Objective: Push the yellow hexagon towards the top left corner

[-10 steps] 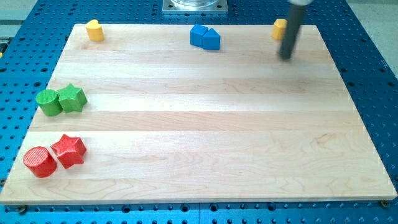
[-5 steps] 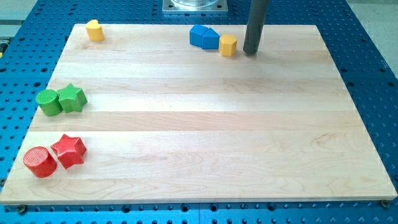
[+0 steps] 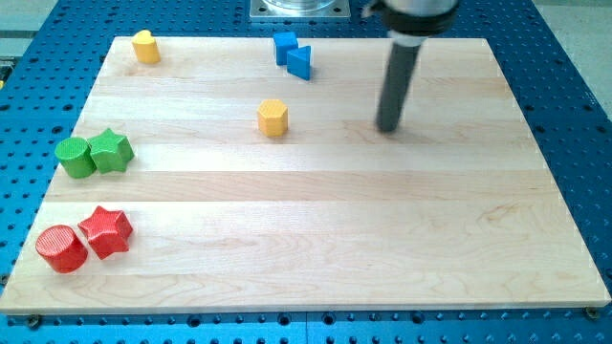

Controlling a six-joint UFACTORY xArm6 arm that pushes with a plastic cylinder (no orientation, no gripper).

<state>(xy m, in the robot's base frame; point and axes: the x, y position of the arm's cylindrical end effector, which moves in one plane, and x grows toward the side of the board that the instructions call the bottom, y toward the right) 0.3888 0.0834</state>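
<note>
The yellow hexagon (image 3: 273,118) sits on the wooden board (image 3: 306,239), a little above and left of its middle. My tip (image 3: 387,127) rests on the board well to the right of the hexagon, apart from it. A second yellow block (image 3: 145,46) stands near the board's top left corner.
A blue cube (image 3: 285,48) and a blue triangle (image 3: 300,62) touch each other at the top edge, above the hexagon. A green cylinder (image 3: 74,158) and green star (image 3: 111,151) sit at the left edge. A red cylinder (image 3: 61,248) and red star (image 3: 106,231) sit at the bottom left.
The yellow hexagon went from the top right leftwards past the blue blocks, then down to the left of centre. The blue blocks shifted left. My tip moved left, then down.
</note>
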